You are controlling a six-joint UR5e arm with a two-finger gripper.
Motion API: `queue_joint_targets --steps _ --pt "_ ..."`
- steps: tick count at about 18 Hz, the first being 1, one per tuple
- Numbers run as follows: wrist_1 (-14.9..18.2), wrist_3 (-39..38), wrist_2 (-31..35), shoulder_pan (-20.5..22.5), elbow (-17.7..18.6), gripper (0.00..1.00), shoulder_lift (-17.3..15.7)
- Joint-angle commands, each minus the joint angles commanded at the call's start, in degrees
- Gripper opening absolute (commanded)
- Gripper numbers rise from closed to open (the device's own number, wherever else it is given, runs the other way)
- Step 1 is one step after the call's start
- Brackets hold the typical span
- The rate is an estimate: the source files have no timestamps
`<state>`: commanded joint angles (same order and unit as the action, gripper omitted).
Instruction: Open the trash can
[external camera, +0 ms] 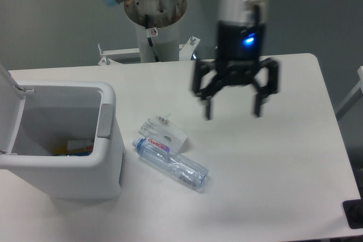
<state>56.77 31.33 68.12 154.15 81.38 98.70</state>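
Observation:
The trash can point(110, 165) is a large boxy white bin at the left front of the table. Its lid point(8, 103) stands swung up at the far left edge, so the inside shows, with something yellow and blue at the bottom. A grey push-button tab point(104, 121) sits on its right rim. My gripper point(233, 113) hangs above the table right of centre, well apart from the bin. Its black fingers point(208, 106) are spread wide and hold nothing.
A clear plastic bottle point(171, 163) with a blue cap lies on its side just right of the bin. A clear plastic wrapper point(164, 131) lies behind it. The robot base point(154, 9) stands at the table's back edge.

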Motion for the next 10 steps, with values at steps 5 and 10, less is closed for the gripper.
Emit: queue_joint_targets --steps 5,10 --pt "3.7 20.0 8.2 1.8 2.1 1.00 -0.6" --pt "3.9 32.5 16.8 1.8 4.8 1.00 -0.8"
